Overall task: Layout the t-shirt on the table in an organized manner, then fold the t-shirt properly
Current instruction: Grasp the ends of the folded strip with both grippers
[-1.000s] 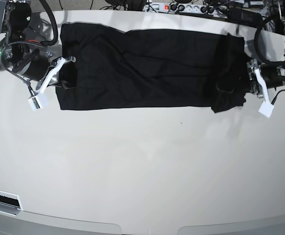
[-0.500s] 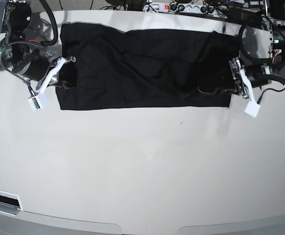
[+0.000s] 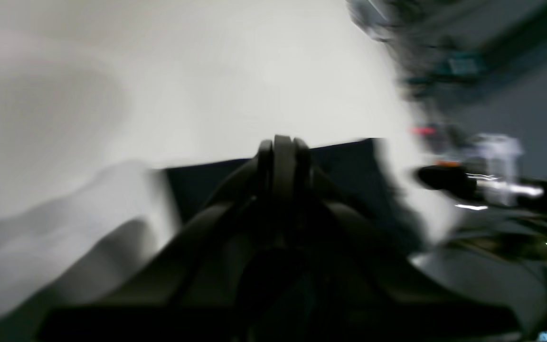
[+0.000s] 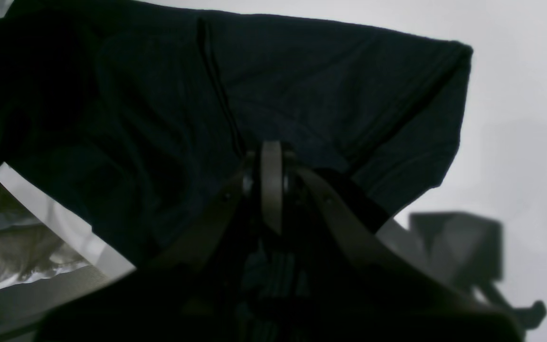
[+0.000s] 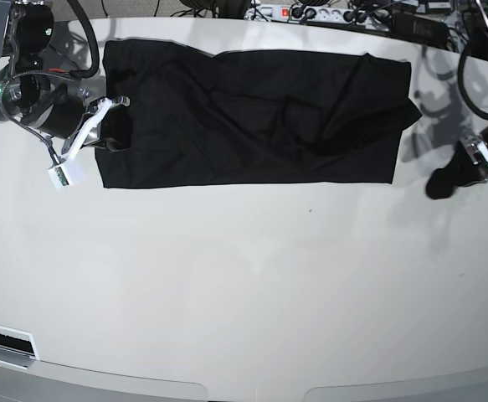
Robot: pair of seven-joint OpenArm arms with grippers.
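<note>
On far tabletop [image 5: 244,285]: black t-shirt [image 5: 252,117], long folded strip. Right gripper [image 5: 108,138] closed, empty, above its left end; left gripper [image 5: 444,182] closed, empty, off right end. Advice: regrasp right hem squarely before folding across.

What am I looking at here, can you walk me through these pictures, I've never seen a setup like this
This is a two-armed robot working at a large white table. One picture comes from a camera looking down over the whole table; the other two come from small cameras mounted on each arm's wrist, looking along its pincer.

On the table lies a black t-shirt, spread out as a long rectangle near the far edge.

In the overhead view the robot's right gripper is on the picture's left, shut and hovering above that end of the shirt; its wrist picture shows the closed pincer over dark fabric. The left gripper is on the picture's right, off the shirt, shut and holding nothing. Its own picture is blurred. Cables and a power strip sit beyond the table.
</note>
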